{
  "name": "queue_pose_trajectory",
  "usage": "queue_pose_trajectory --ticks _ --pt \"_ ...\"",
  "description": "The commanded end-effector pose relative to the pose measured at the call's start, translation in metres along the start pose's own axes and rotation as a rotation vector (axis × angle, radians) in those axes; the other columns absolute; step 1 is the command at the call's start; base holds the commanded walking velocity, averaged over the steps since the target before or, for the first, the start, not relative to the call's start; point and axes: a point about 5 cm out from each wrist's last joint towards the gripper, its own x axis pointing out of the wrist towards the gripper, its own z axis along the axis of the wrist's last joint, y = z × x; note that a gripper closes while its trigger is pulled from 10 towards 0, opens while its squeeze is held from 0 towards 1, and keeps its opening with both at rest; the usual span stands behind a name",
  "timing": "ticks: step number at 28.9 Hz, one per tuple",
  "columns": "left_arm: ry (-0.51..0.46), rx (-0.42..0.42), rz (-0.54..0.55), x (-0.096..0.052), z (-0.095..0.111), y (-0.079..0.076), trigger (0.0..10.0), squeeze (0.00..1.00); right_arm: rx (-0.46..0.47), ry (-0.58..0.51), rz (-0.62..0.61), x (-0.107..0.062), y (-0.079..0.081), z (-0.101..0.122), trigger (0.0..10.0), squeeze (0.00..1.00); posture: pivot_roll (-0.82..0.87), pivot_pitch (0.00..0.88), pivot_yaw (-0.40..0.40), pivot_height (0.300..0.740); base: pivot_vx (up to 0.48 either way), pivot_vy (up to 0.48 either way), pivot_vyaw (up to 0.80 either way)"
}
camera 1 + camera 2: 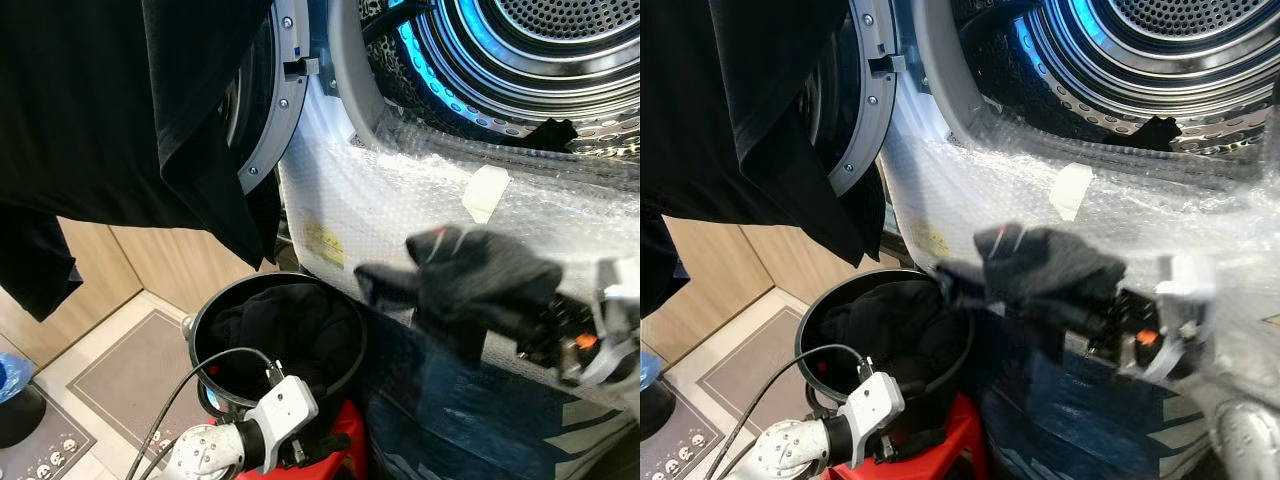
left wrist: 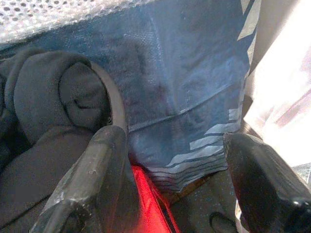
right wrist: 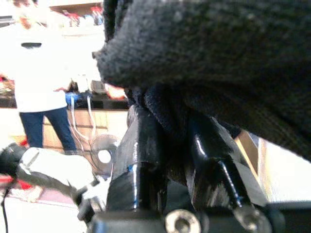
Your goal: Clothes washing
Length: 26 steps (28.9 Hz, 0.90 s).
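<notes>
My right gripper is shut on a dark grey garment, held in the air in front of the washing machine, below its open drum. The garment looks blurred and drapes over the fingers. A black round basket with dark clothes inside sits low on a red stool. My left gripper is open beside the basket's rim, one finger against it, nothing between the fingers. A small dark piece of cloth lies on the drum's lip.
A large black garment hangs over the machine's open door at the upper left. Bubble wrap covers the machine's front. A blue bag stands below it. A grey mat lies on the floor. A person stands behind.
</notes>
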Motion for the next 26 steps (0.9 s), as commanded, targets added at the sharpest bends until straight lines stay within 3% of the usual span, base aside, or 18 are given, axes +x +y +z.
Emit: queue_pose_trajectory --ticks 1,7,16,19,20,21,26 --pt "0.007 0.033 -0.006 0.002 -0.003 -0.002 10.0 0.00 -0.047 -0.033 0.053 0.007 0.004 0.021 10.0 0.00 -0.10 0.062 0.055 0.740 0.000 0.000 0.00" --pt "-0.011 0.058 -0.012 0.005 -0.001 -0.008 10.0 0.00 -0.097 -0.100 0.141 0.021 -0.001 0.065 10.0 0.00 -0.10 0.075 0.036 0.740 0.000 0.000 0.00" --pt "-0.028 0.038 0.016 0.001 0.000 -0.017 10.0 0.00 -0.105 -0.054 0.138 0.043 -0.021 0.096 10.0 0.00 -0.07 0.116 -0.010 0.740 0.000 0.000 0.00" --pt "-0.025 0.025 0.022 -0.001 -0.001 -0.021 10.0 0.00 -0.137 -0.008 0.023 0.055 -0.041 0.098 10.0 0.00 -0.07 0.125 -0.017 0.740 0.000 0.000 0.00" --pt "-0.025 0.025 0.022 -0.001 -0.001 -0.021 10.0 0.00 -0.137 -0.008 0.023 0.055 -0.041 0.098 10.0 0.00 -0.07 0.125 -0.017 0.740 0.000 0.000 0.00" --pt "-0.027 0.020 0.029 -0.002 -0.001 -0.024 10.0 0.00 -0.139 0.028 -0.092 0.065 -0.061 0.101 10.0 0.00 -0.06 0.133 -0.027 0.740 0.000 0.000 0.00" --pt "-0.055 0.010 0.057 -0.004 0.005 -0.026 10.0 0.00 -0.149 0.077 -0.296 0.076 -0.092 0.107 10.0 0.00 -0.05 0.138 -0.033 0.740 0.000 0.000 0.00"
